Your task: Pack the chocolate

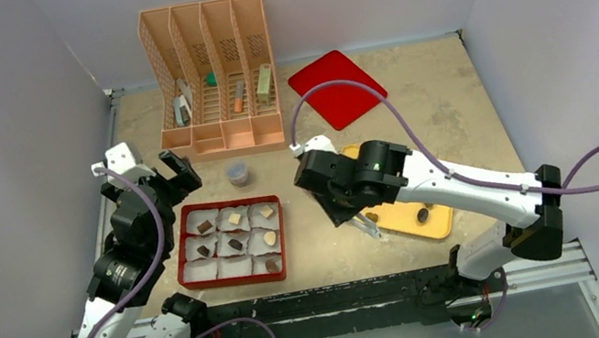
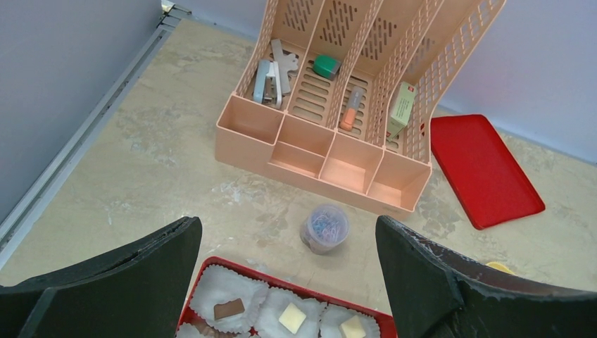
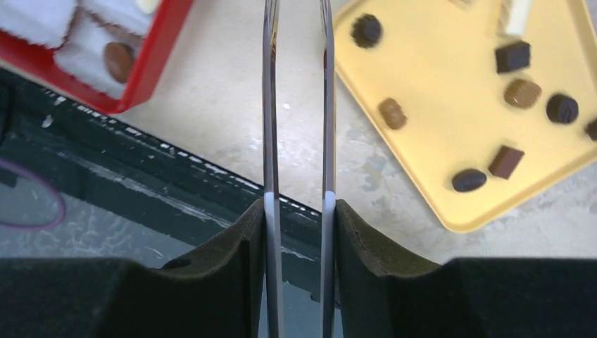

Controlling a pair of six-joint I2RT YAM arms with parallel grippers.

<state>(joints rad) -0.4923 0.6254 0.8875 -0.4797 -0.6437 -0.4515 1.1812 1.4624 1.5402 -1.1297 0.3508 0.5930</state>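
Note:
A red box (image 1: 185, 262) of white paper cups lies before the left arm, with chocolate (image 1: 206, 226) in several cups. More chocolate (image 3: 512, 56) lies loose on the yellow tray (image 3: 450, 141), dark, tan and one cream piece. My right gripper (image 3: 296, 211) is shut on metal tongs (image 3: 269, 105), whose two blades stand slightly apart. They point down near the tray's left edge (image 1: 368, 225); their tips are out of the wrist view. My left gripper (image 2: 287, 232) hangs open and empty high up beyond the box's far left corner, pointing nearly level.
A peach desk organiser (image 1: 214, 77) with small office items stands at the back. A red lid (image 1: 337, 86) lies to its right. A small jar of paper clips (image 1: 238, 174) sits between organiser and box. A black rail (image 1: 337, 297) runs along the near edge.

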